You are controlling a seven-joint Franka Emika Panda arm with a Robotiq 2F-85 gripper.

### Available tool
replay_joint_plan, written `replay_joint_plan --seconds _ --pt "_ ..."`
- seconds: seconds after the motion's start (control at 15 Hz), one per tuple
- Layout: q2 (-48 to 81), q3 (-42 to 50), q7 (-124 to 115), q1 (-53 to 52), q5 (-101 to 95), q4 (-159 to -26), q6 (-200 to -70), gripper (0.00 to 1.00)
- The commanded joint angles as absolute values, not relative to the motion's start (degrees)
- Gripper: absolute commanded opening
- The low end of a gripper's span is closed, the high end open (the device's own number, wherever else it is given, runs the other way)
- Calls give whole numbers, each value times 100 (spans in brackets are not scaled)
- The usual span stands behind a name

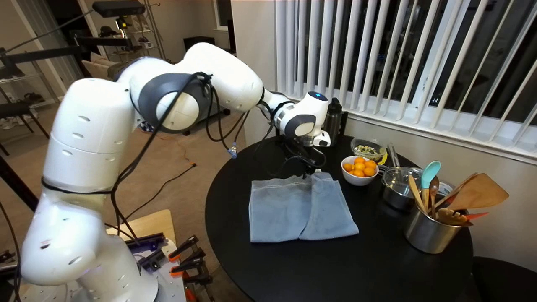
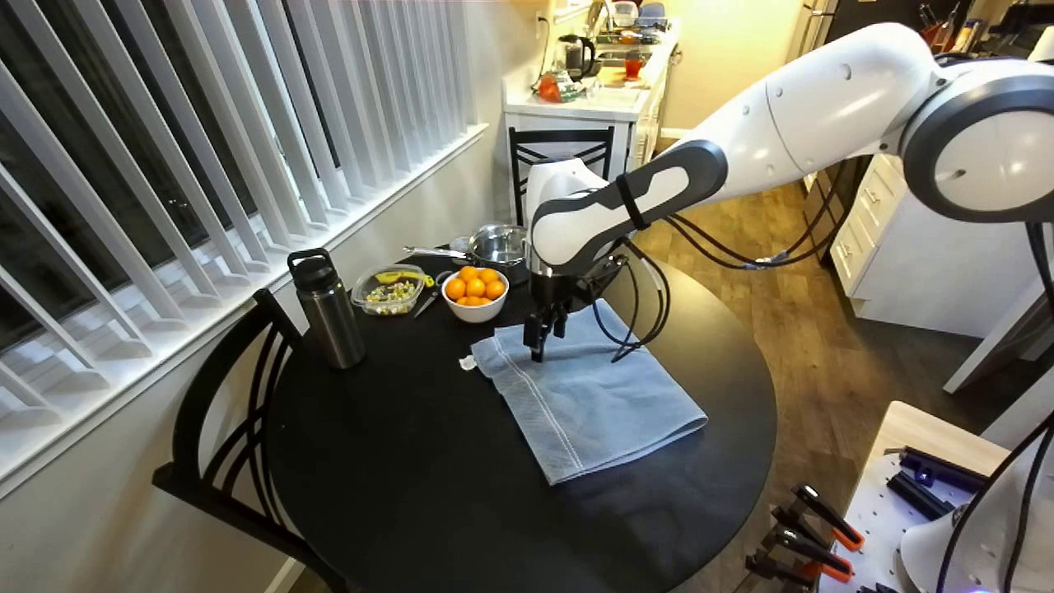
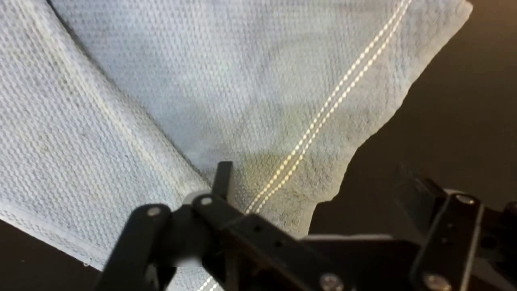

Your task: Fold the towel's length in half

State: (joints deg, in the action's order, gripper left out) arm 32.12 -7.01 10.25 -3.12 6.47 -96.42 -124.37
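We see round black desk (image 2: 395, 461) extending past our wide-spread, unladen black tool (image 3: 318, 178); beneath, folded grey-blue woven towel (image 2: 593, 399), wavy-edged.

Beside the worktop (image 2: 395, 461), the window (image 1: 436, 100) is dark. Past the worktop, the kitchen wall (image 2: 733, 66) glows yellow. A soft shine lies on part of the worktop, and the white arm (image 2: 823, 107) above it has small bright spots. In the wrist view, the worktop looks dim brown, and the claw (image 3: 323, 182) is fuzzy in parts.
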Motion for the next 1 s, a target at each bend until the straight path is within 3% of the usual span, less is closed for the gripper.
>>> replay_joint_plan --seconds 0.0,0.93 --pt "2234 -684 1279 -262 467 -10701 -12260 100" --pt "123 -534 1382 -283 530 -13368 -14288 100"
